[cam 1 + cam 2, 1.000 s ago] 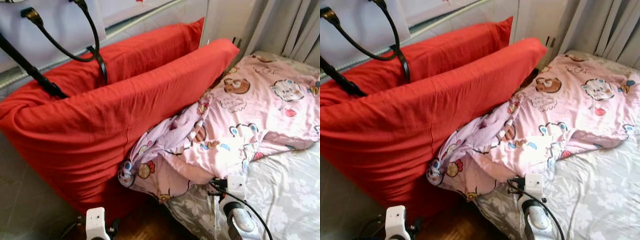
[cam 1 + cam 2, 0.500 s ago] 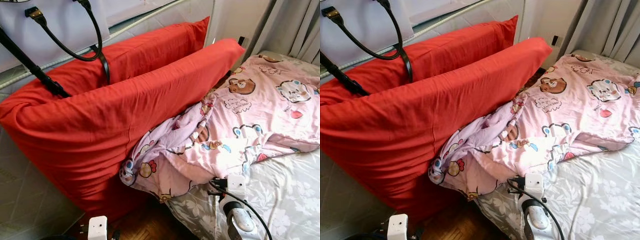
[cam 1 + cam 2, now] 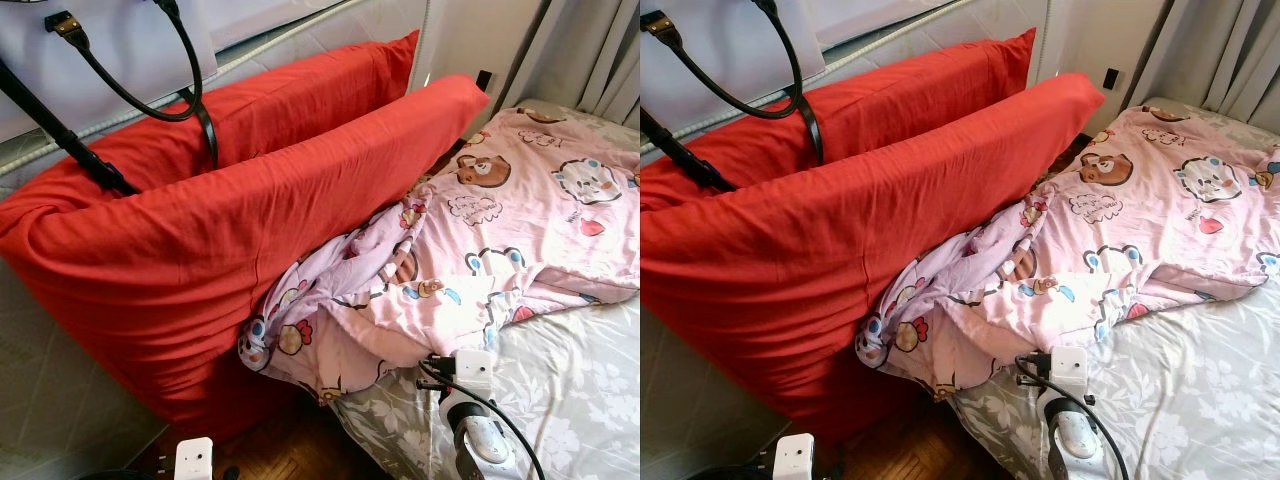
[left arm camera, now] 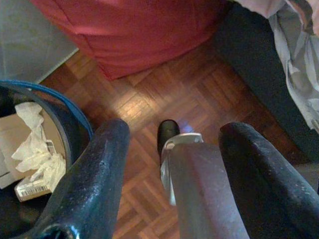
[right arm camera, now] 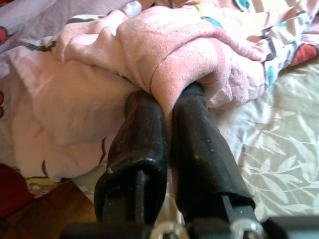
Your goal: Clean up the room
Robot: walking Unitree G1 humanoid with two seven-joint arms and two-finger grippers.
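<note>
Right hand (image 5: 167, 107) pinching pink blanket (image 3: 500, 250) fold at bed (image 3: 570, 390) edge, left hand (image 4: 174, 164) spread above floor (image 4: 199, 94)

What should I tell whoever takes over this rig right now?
Right gripper: shut on the pink blanket, pinching a fold at its near edge, over the bed.
Left gripper: open, holding nothing, low over the wood floor beside a bin with paper in it.
The blanket lies crumpled on the bed, one corner drooping against the red pillows, which stand on edge beside the bed. A bag strap drapes over them.
Done: blanket gripped.
Left: straighten the blanket, deal with pillows and bag.
</note>
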